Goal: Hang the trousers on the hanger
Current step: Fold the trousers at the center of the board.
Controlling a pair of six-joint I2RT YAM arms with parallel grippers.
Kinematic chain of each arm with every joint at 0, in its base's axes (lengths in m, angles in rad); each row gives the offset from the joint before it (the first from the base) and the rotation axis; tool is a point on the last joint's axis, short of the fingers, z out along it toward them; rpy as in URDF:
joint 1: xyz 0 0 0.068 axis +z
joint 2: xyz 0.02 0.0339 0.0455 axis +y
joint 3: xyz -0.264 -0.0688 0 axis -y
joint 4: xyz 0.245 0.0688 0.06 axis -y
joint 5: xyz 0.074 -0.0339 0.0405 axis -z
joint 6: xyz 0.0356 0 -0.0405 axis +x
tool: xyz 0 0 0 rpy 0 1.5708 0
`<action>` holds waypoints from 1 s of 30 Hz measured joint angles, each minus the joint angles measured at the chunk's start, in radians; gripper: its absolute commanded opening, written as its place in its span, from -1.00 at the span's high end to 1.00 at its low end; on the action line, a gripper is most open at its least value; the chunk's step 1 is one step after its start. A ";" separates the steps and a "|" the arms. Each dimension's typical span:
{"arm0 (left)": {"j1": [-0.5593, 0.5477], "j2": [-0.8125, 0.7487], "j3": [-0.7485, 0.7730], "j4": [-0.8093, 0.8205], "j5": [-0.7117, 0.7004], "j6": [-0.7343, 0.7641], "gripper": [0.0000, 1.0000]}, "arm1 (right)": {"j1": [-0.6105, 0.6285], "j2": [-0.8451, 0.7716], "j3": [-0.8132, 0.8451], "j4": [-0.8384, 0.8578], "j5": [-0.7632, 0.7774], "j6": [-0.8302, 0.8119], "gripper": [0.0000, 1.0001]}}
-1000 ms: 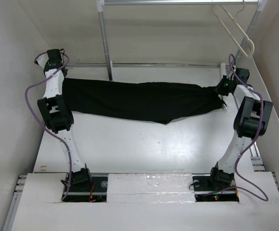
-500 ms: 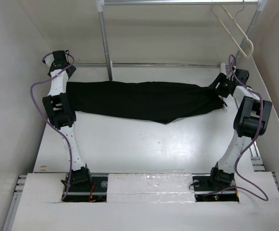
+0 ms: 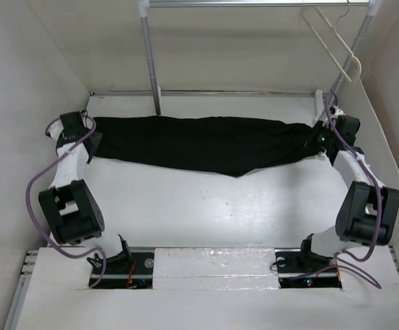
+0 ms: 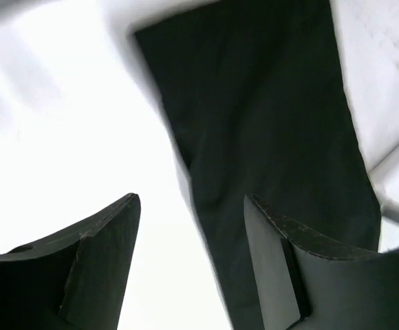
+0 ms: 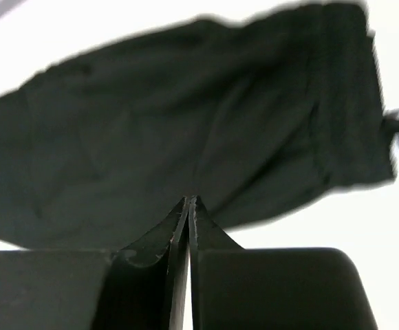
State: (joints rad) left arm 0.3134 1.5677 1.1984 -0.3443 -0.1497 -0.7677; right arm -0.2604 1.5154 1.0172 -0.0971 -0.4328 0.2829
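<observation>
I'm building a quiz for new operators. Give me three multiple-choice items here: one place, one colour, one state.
1. Where is the hanger? A. on the floor B. hanging from the rack rail C. in a pincer
2. What colour are the trousers? A. black B. blue C. red
3. How is the left pincer? A. shut on the trousers B. open C. shut on the hanger
B: its hook hangs over the rail. A: the cloth is plain black. B: its fingers stand apart, gripping nothing.

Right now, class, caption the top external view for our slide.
Black trousers lie across the table between left end effector and right end effector; hanger hangs on the rack.
</observation>
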 measured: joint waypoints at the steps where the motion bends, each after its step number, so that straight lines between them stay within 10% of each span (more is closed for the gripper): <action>1: 0.012 -0.039 -0.056 0.019 0.025 -0.023 -0.17 | 0.005 -0.031 -0.044 0.004 -0.002 0.001 0.85; 6: 0.119 0.008 -0.239 0.110 0.152 -0.128 -0.18 | 0.045 -0.143 -0.186 -0.020 -0.032 -0.008 0.17; 21: 0.132 0.211 -0.229 0.433 0.303 -0.331 -0.20 | 0.072 -0.217 -0.223 -0.103 -0.095 -0.130 -0.08; 30: 0.095 0.319 -0.056 0.323 0.227 -0.336 0.19 | 0.074 -0.195 -0.222 -0.105 -0.071 -0.118 -0.34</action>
State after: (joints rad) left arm 0.4088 1.8862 1.1423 -0.0216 0.0769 -1.1042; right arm -0.1864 1.3205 0.7952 -0.2016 -0.5034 0.1646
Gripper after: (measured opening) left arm 0.474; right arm 0.637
